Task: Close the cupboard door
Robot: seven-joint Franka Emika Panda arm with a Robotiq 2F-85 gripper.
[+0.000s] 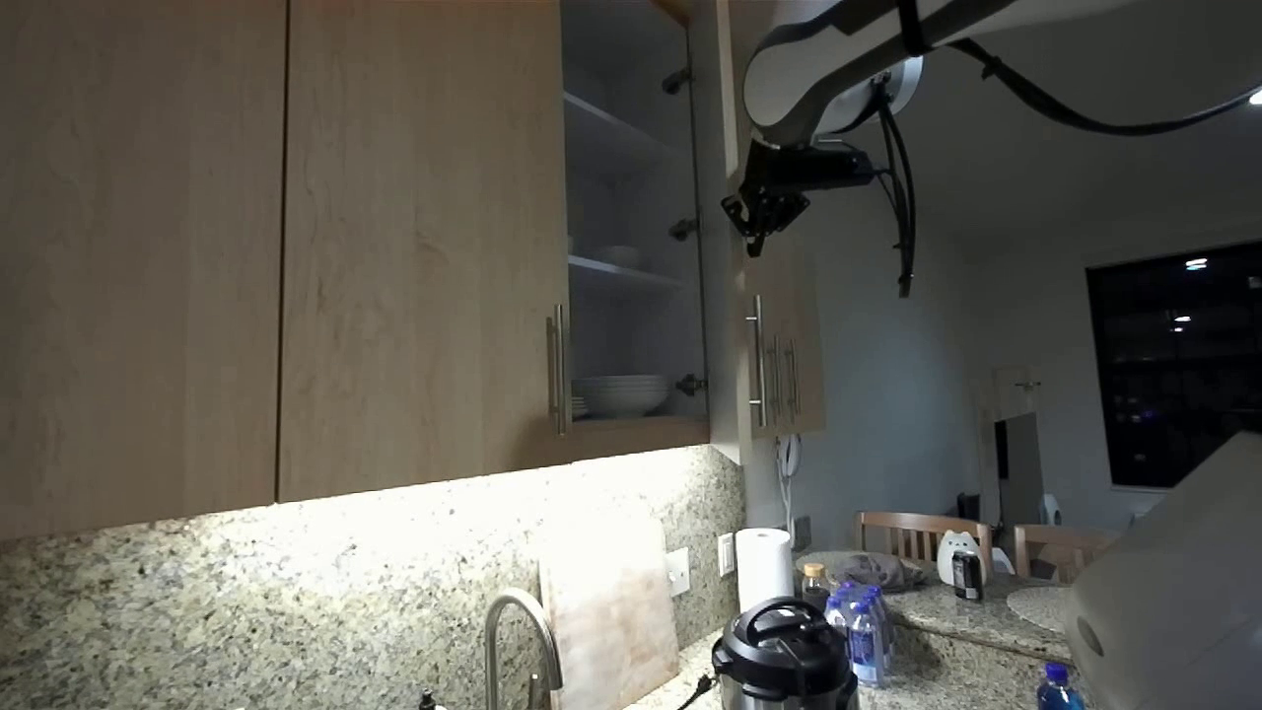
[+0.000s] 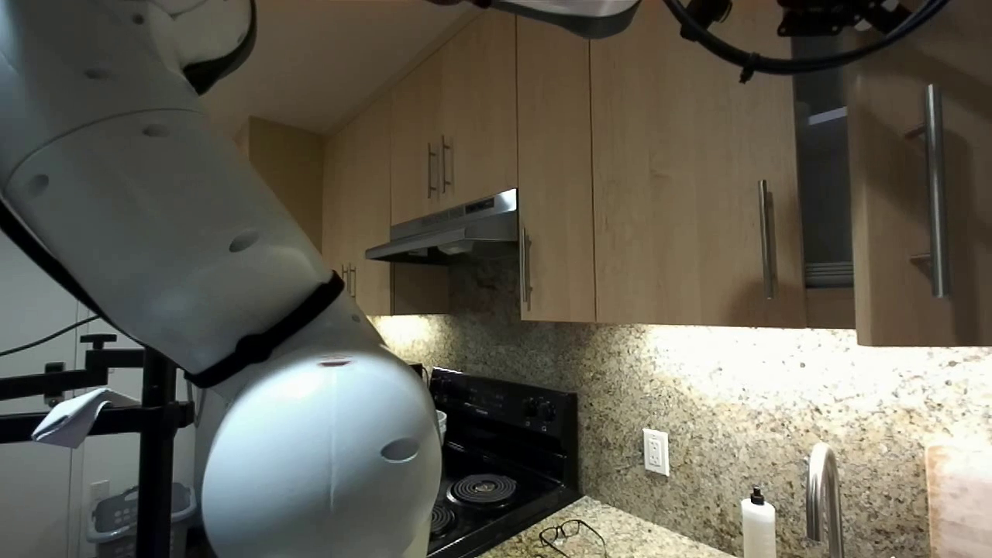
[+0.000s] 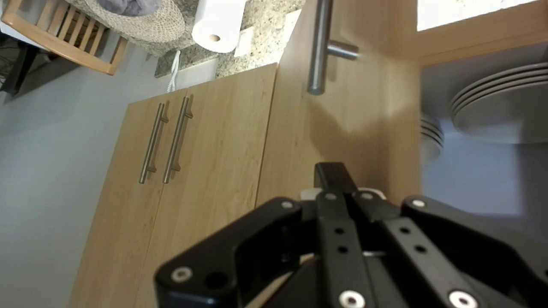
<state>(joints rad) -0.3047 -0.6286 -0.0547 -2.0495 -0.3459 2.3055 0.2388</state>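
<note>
The cupboard door stands open. Its white inner face (image 1: 720,325) shows in an exterior view. Its light wood outer face (image 2: 887,232) shows in an exterior view and in the wrist view (image 3: 376,94). Its metal bar handle (image 1: 758,365) is near the free edge, and also shows in the wrist view (image 3: 319,47). My gripper (image 3: 336,175) is shut and empty, pointing down over the outer face, close to the free edge. In an exterior view my gripper (image 1: 757,232) is above the handle. Whether it touches the door I cannot tell.
The cupboard shelves hold white bowls (image 1: 621,394) and plates. A matching door (image 1: 424,237) is shut beside the opening. Two more doors with handles (image 3: 175,137) stand past the open door. A pressure cooker (image 1: 784,651) and a tap (image 1: 523,631) are below.
</note>
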